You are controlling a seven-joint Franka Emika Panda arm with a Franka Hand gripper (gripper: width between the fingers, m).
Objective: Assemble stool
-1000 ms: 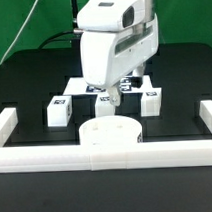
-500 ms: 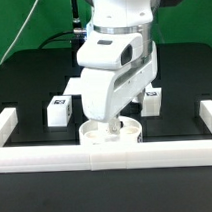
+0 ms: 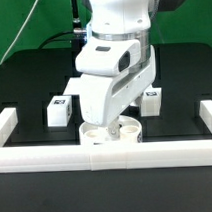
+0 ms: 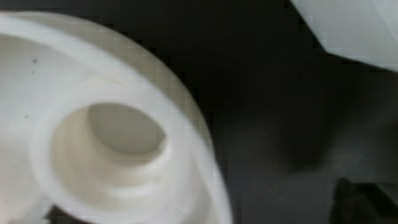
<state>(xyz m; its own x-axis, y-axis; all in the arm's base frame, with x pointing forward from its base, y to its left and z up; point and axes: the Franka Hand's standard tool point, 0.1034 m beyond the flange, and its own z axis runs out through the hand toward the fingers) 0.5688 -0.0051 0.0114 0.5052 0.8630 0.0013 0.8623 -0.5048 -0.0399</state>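
Observation:
The round white seat (image 3: 110, 135) lies just behind the front rail, under my hand. In the wrist view its socket hole (image 4: 116, 130) and thick rim fill the left half of the frame. My gripper (image 3: 107, 124) reaches down over the seat's far rim. In the wrist view the gripper (image 4: 210, 210) is open: one dark fingertip (image 4: 365, 200) stands clear of the rim and the other shows at the opposite edge, with the rim between them. One tagged leg (image 3: 60, 109) stands on the exterior view's left and another (image 3: 151, 100) on its right. The third leg is hidden.
A white border rail runs along the front (image 3: 56, 159) and turns up at both sides (image 3: 5, 123) (image 3: 209, 118). The marker board (image 3: 71, 86) lies behind my arm, mostly hidden. A blurred white part (image 4: 356, 35) lies beyond the seat in the wrist view.
My hand has come almost straight down onto the seat. In the last half second it sank only slightly. The two visible legs have not moved.

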